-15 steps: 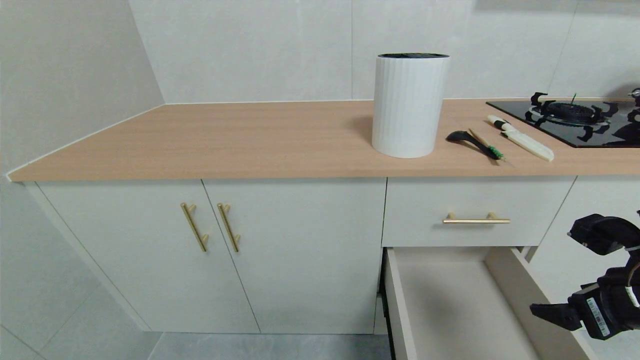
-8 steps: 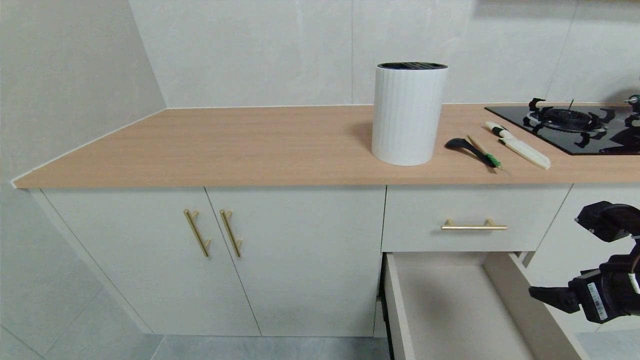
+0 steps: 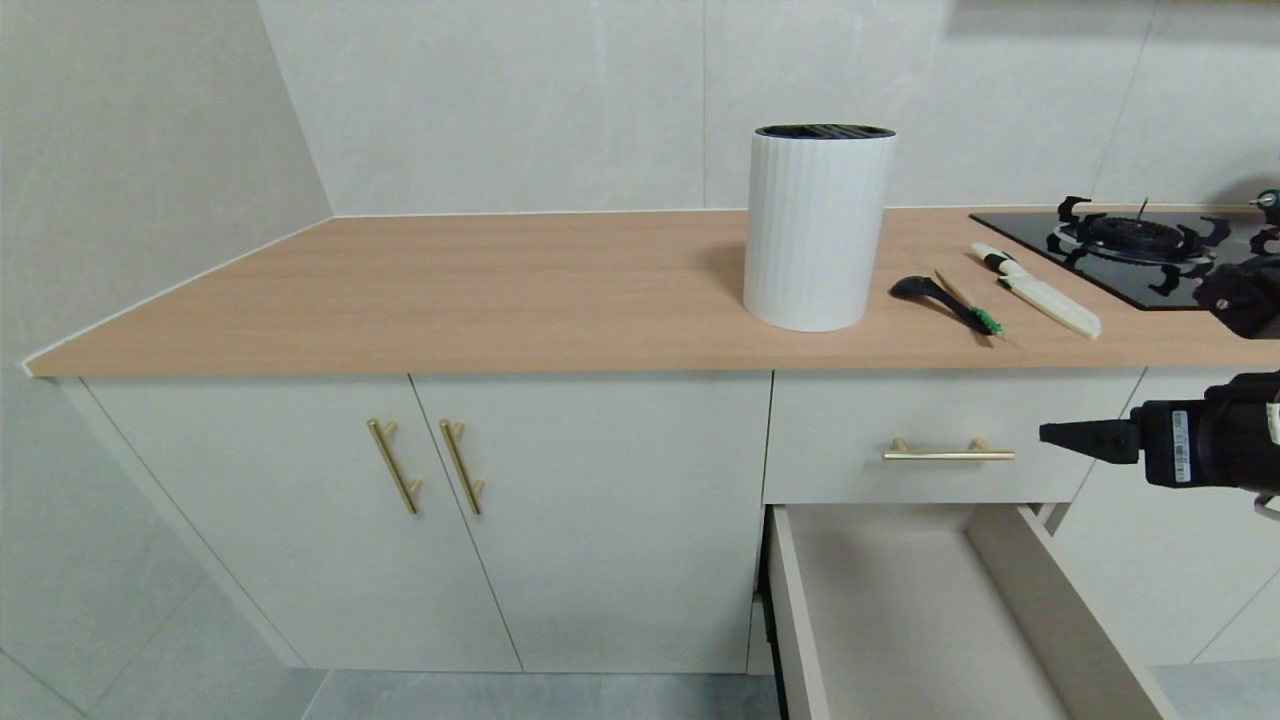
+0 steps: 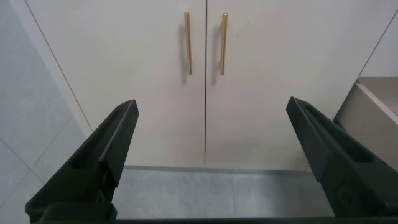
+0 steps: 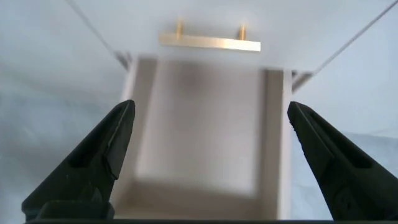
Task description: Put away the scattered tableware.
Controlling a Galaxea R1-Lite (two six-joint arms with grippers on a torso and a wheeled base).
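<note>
Right wrist view: my right gripper (image 5: 210, 109) is spread wide and empty above the open drawer (image 5: 277, 143). My left gripper (image 4: 211, 106) is wide too, facing the doors (image 4: 261, 93). The spoon (image 3: 915, 288) and knife (image 3: 1050, 298) lie on the counter (image 3: 500, 290), between holder (image 3: 818, 230) and stove (image 3: 1150, 250). I'd clear the counter edge first, then descend between them.

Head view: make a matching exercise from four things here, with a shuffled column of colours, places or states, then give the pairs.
1. ribbed holder
2. ladle
3. lower drawer
4. knife

A. cream, lying nearest the hob
B. pulled open
C. white, standing upright
D. black, lying between holder and knife

Pairs: 1-C, 2-D, 3-B, 4-A.
</note>
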